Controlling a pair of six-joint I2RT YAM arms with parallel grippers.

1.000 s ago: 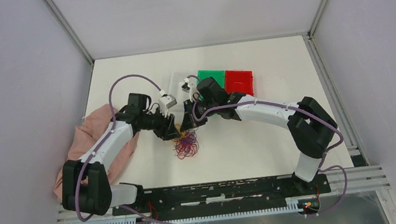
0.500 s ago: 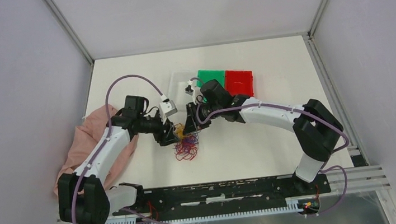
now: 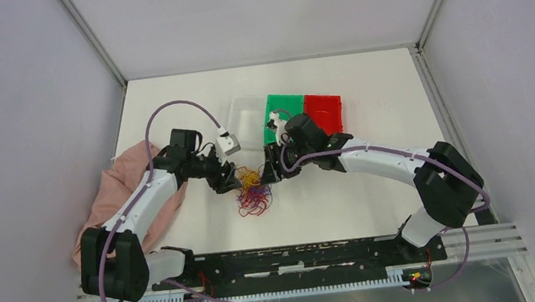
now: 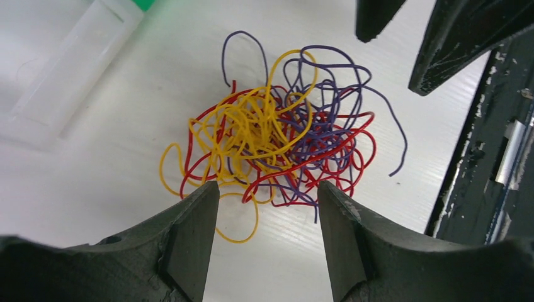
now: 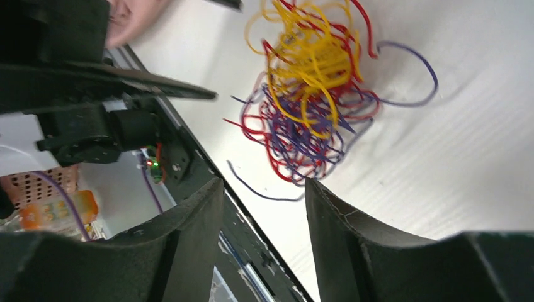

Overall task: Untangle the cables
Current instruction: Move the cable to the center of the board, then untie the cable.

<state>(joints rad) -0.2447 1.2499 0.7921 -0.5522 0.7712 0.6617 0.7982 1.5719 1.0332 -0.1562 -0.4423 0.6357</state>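
Observation:
The cables [image 3: 252,191] lie as one tangled heap of thin red, yellow and dark purple-blue strands on the white table, between my two grippers. In the left wrist view the cables [image 4: 277,138] sit just beyond my left gripper [image 4: 267,195], which is open and empty. In the right wrist view the cables [image 5: 315,94] lie beyond my right gripper [image 5: 264,189], also open and empty. In the top view the left gripper [image 3: 229,184] is at the heap's left and the right gripper [image 3: 270,175] at its right, both apart from it.
A clear tray [image 3: 245,115], a green bin [image 3: 282,108] and a red bin [image 3: 323,109] stand behind the heap. A pink cloth [image 3: 113,191] lies under the left arm. The black base rail [image 3: 292,258] runs along the near edge.
The right gripper has drawn apart from the heap, moving to the right. The yellow strands now lie spread at the top of the heap.

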